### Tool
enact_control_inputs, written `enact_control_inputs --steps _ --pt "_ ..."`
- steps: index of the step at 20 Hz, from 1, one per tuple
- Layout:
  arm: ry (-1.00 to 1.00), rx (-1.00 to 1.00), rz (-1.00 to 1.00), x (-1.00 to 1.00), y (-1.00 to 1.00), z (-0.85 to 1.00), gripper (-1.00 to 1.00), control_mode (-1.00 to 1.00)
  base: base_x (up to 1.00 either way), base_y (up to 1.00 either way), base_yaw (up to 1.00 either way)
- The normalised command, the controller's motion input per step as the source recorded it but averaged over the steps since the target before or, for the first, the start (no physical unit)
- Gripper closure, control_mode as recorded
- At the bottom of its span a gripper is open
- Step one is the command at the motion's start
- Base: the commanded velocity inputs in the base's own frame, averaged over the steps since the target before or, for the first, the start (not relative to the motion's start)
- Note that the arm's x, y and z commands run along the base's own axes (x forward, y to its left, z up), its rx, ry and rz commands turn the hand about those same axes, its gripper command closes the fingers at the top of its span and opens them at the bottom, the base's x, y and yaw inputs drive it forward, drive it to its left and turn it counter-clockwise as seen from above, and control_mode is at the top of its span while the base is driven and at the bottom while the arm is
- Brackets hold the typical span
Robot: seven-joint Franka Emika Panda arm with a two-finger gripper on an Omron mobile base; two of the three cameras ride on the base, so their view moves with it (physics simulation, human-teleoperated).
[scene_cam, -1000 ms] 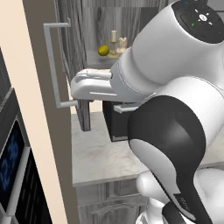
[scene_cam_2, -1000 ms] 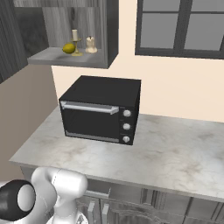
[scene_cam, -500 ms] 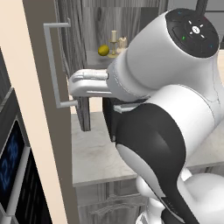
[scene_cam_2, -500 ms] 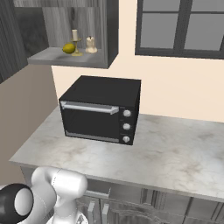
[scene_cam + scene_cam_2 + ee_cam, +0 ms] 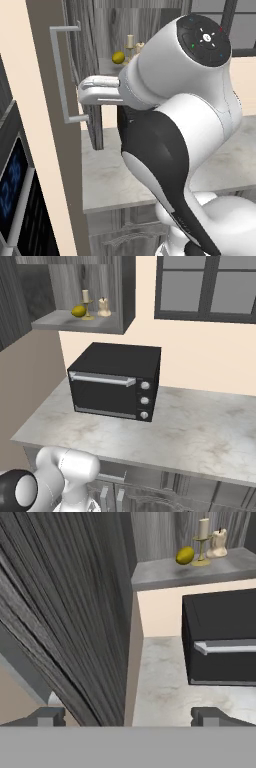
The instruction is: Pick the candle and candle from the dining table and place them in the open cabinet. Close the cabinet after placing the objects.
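End effector (image 5: 127, 716) open | cabinet door (image 5: 65, 612) ahead of fingertips | oven (image 5: 220, 637) right

two candles (image 5: 95, 304) upright in open cabinet (image 5: 80, 323)

No legible text on anything except the blue clock digits on the appliance display.

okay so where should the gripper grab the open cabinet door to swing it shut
Probably the cabinet door edge itself: the open gripper is still short of it, no fingertip on either face. Otherwise the long silver bar handle, which stands off the front face, approached from the door's outer side.
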Motion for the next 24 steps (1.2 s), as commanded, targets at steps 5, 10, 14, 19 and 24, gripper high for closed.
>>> enact_control_inputs --steps 5,10,14,19,24 --pt "0.0 -0.02 0.0 0.11 0.0 0.0 -1.0 -1.0 0.0 0.0 0.0" --pt "0.0 -0.02 0.0 0.01 0.05 0.0 -1.0 -1.0 0.0 0.0 0.0" --pt "0.0 -0.03 0.0 0.0 0.31 0.0 -1.0 -1.0 0.0 0.0 0.0" --pt "0.0 0.0 0.03 0.17 0.24 0.0 -1.0 -1.0 0.0 0.0 0.0" --pt "0.0 0.0 0.03 0.42 0.18 0.0 -1.0 -1.0 0.0 0.0 0.0"
